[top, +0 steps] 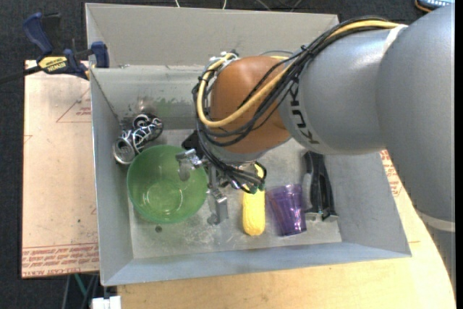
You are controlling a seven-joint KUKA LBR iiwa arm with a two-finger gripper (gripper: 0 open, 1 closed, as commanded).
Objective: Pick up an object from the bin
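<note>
Camera view: the gripper (211, 195) hung at the right rim of the green bowl (153, 200), a yellow oblong toy (253, 215) just beside, lying front-to-back; open or closed, I couldn't tell.

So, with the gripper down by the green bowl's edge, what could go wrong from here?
1. The gripper sits at the right rim of the green bowl; it may push or tip the bowl instead of lifting it.
2. The yellow object and the purple cup lie close to its right and could get knocked.
3. The orange wrist cover hides much of the contact, so a grasp is hard to confirm.
</note>
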